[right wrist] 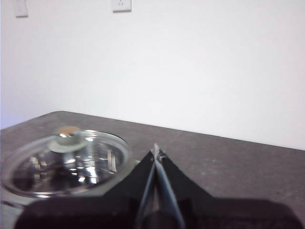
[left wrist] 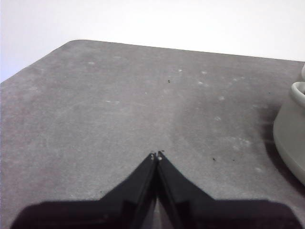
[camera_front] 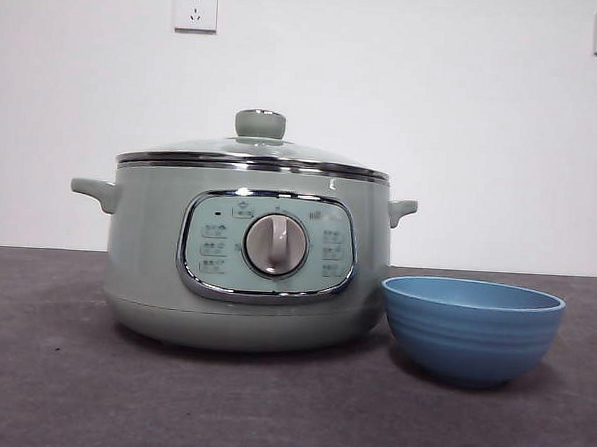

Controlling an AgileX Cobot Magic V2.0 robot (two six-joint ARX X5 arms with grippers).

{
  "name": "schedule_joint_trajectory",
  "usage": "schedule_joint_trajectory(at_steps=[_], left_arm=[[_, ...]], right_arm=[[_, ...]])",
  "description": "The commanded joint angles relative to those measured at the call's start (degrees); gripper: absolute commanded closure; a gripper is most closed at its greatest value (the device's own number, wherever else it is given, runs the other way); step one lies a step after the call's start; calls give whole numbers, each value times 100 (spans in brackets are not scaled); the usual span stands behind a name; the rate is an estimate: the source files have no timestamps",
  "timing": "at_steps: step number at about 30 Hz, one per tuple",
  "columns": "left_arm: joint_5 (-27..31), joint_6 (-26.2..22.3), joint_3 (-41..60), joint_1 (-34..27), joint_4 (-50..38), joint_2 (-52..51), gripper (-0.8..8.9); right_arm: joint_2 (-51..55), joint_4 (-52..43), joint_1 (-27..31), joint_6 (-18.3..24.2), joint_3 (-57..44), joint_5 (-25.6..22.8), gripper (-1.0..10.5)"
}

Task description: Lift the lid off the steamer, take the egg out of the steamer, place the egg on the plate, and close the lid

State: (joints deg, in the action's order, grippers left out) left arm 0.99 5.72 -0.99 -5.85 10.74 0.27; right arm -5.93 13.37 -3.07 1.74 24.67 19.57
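Both of my end effectors are clenched on nothing: my left end effector [left wrist: 156,155] hangs over bare desk [left wrist: 119,119] beside the steamer [camera_front: 247,256], my right end effector [right wrist: 156,153] near the lid [camera_front: 254,151]. That lid sits closed on the steamer, and the plate [camera_front: 471,328] stands just beside it.

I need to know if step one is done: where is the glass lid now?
The lid sits closed on top of the steamer, left of the blue plate in the front view; neither claw touches it.
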Motion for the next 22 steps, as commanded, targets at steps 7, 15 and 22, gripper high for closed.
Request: schedule_joint_trajectory(at_steps=[7, 15, 22], left_arm=[[20, 50, 83, -26, -39, -15, 817], [22, 50, 83, -26, -39, -15, 817], [22, 50, 83, -26, -39, -15, 817]], right_arm=[[365, -1322, -11, -356, -2017, -979, 946], [588, -1040, -63, -339, -2439, -1228, 946], [586, -365, -122, -374, -2435, -1248, 946]])
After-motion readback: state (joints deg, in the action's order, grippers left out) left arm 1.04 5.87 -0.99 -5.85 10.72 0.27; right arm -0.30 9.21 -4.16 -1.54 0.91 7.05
